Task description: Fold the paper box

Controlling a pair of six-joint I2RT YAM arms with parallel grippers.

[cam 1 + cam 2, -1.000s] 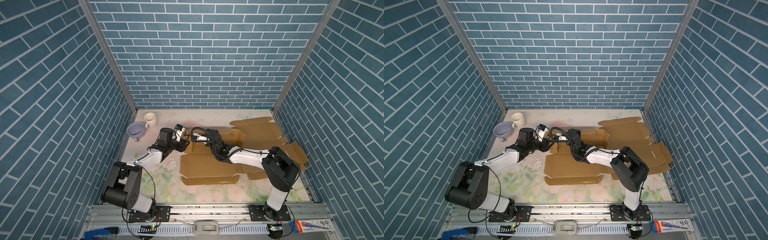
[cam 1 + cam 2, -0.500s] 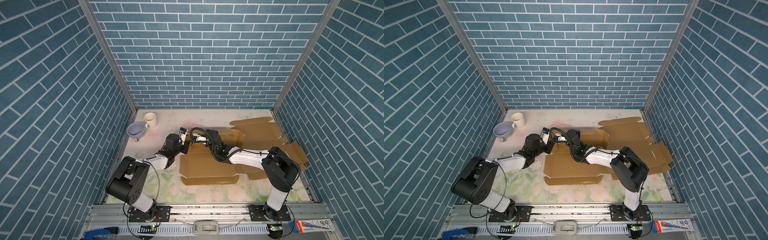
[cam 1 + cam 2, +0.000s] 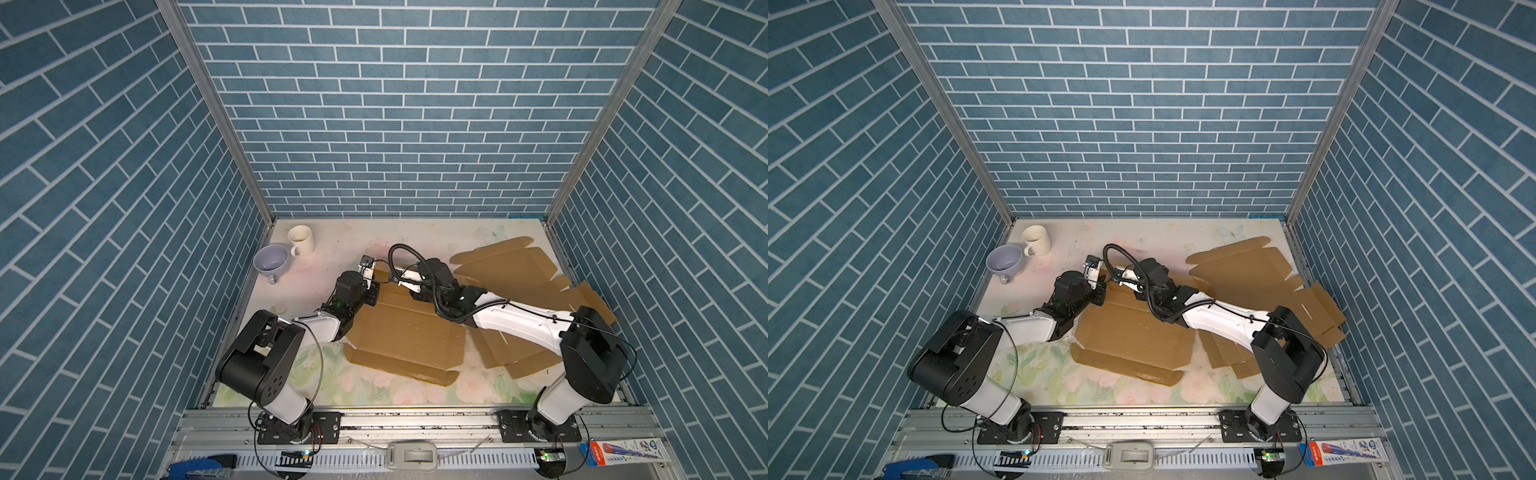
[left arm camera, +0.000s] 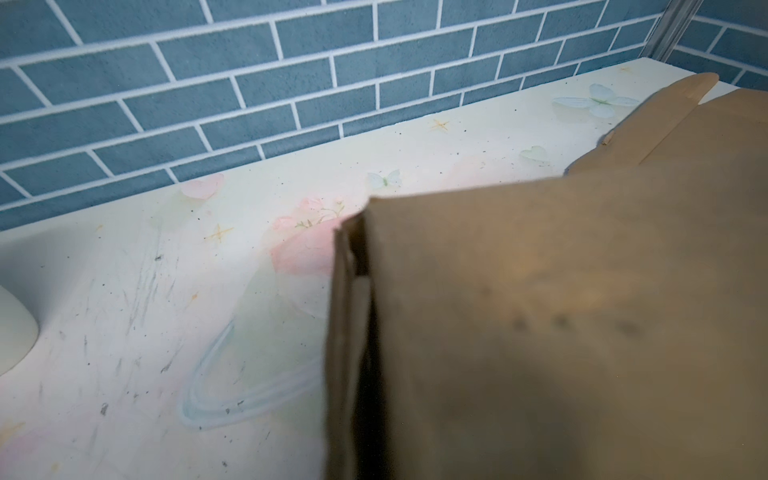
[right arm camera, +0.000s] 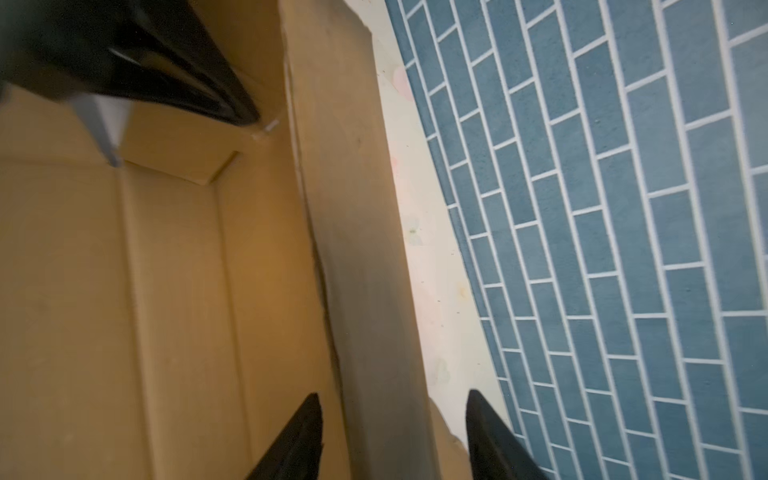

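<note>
so the left gripper (image 5: 243, 114) is clamped on the left end wall of the half-folded brown cardboard box (image 3: 407, 332), while the right gripper (image 5: 392, 399) hangs loose, fingers spread either side of the raised far wall

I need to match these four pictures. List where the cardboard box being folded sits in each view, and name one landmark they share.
Top view: cardboard box in the middle, below centre.
Top view: the box again in the middle, below centre.
Left wrist: it fills the right half, very close.
Right wrist: it fills the left half, inside showing.
Shared landmark: the blue brick wall, in all four.
</note>
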